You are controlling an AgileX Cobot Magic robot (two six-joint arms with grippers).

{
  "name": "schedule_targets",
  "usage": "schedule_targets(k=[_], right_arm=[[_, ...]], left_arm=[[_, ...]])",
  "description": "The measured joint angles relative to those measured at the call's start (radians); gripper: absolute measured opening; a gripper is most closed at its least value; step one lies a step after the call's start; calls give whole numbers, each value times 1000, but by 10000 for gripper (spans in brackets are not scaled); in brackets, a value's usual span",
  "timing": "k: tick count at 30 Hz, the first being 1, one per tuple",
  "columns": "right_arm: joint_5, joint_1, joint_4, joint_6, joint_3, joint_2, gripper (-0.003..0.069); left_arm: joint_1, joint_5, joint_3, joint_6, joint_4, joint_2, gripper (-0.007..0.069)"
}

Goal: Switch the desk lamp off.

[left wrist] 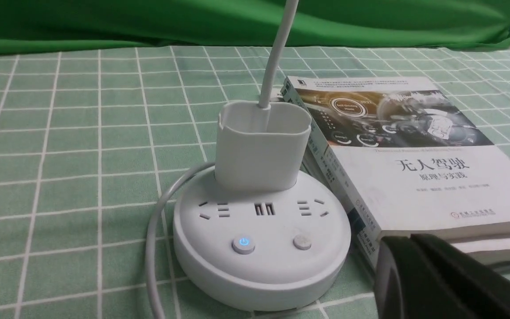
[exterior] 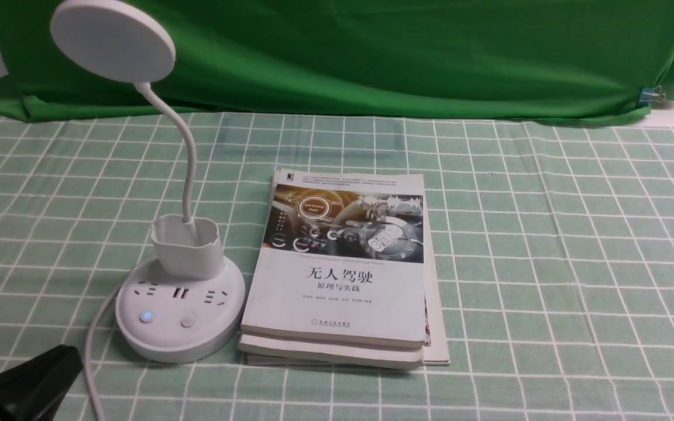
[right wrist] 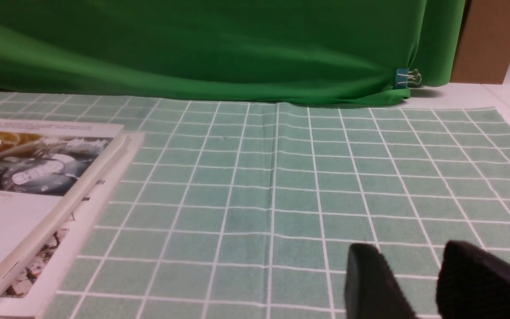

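Checked green cloth (exterior: 547, 234); glossy white desk lamp (exterior: 188, 251), round base.

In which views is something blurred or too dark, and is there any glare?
Front view: even soft light, no glare; the left gripper is a dark blur in the corner. Left wrist view: the desk lamp is sharp, its blue button glows. Right wrist view: the right gripper is out of focus.
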Motion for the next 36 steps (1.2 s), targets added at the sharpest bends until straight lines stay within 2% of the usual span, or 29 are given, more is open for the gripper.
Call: schedule_targets(k=[2, 6, 11, 16, 20, 25, 36], right_arm=[[0, 0, 0, 0, 0, 0, 242], [0, 0, 0, 0, 0, 0, 242], [0, 0, 0, 0, 0, 0, 242], [0, 0, 0, 0, 0, 0, 242], [0, 0, 0, 0, 0, 0, 242], [0, 0, 0, 0, 0, 0, 242], [0, 0, 0, 0, 0, 0, 242]], left_arm=[[6, 1, 0, 5, 13, -12, 1], [89, 49, 0, -3, 23, -90, 1], [254, 189, 0, -11, 23, -227, 1], [339, 316, 3, -23, 22, -311, 1], [357, 313, 32, -25, 14, -317, 1], [358, 239, 81, -28, -42, -318, 1], [358, 240, 81, -30, -60, -318, 1]])
